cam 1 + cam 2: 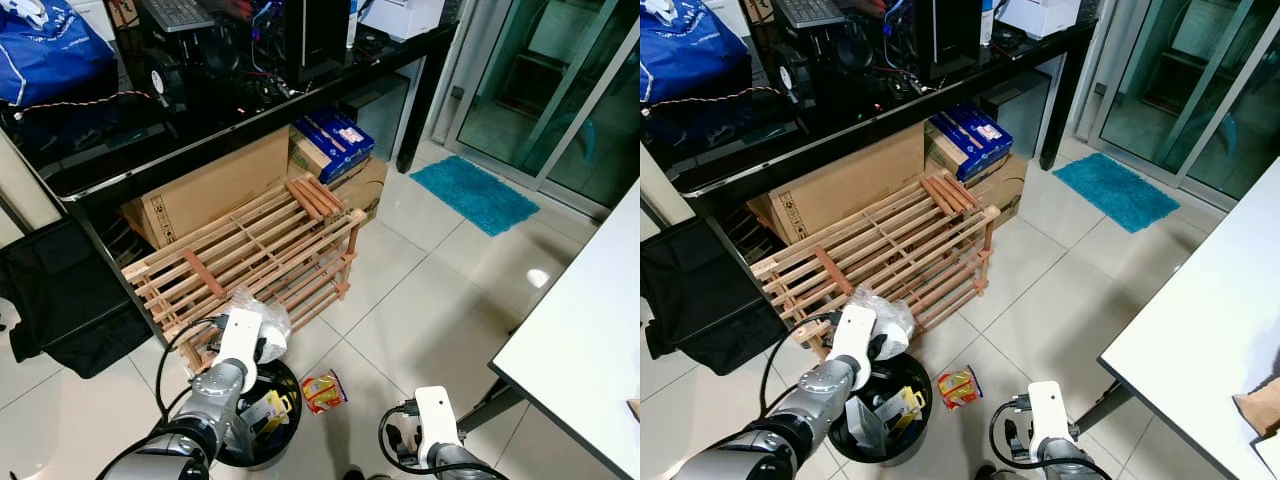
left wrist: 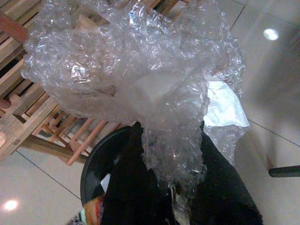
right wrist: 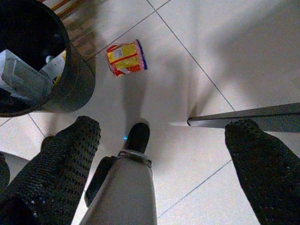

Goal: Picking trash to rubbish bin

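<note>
My left gripper (image 2: 168, 187) is shut on a crumpled wad of clear bubble wrap (image 2: 136, 79), held just above the rim of the round black rubbish bin (image 1: 290, 385). The wrap (image 1: 262, 318) hangs between the bin and the wooden rack. The bin (image 3: 70, 79) holds several pieces of trash. A red and yellow snack packet (image 1: 322, 390) lies flat on the tiles right of the bin, also seen as the packet (image 3: 126, 57) in the right wrist view. My right gripper (image 3: 161, 154) hangs open low over the floor, short of the packet.
A low wooden slat rack (image 1: 250, 250) stands in front of cardboard boxes (image 1: 210, 190) under a black desk (image 1: 230, 125). A black bag (image 1: 60, 295) sits at left. A white table (image 1: 590, 330) with a grey leg (image 3: 243, 117) stands at right. A teal mat (image 1: 475, 192) lies by the glass door.
</note>
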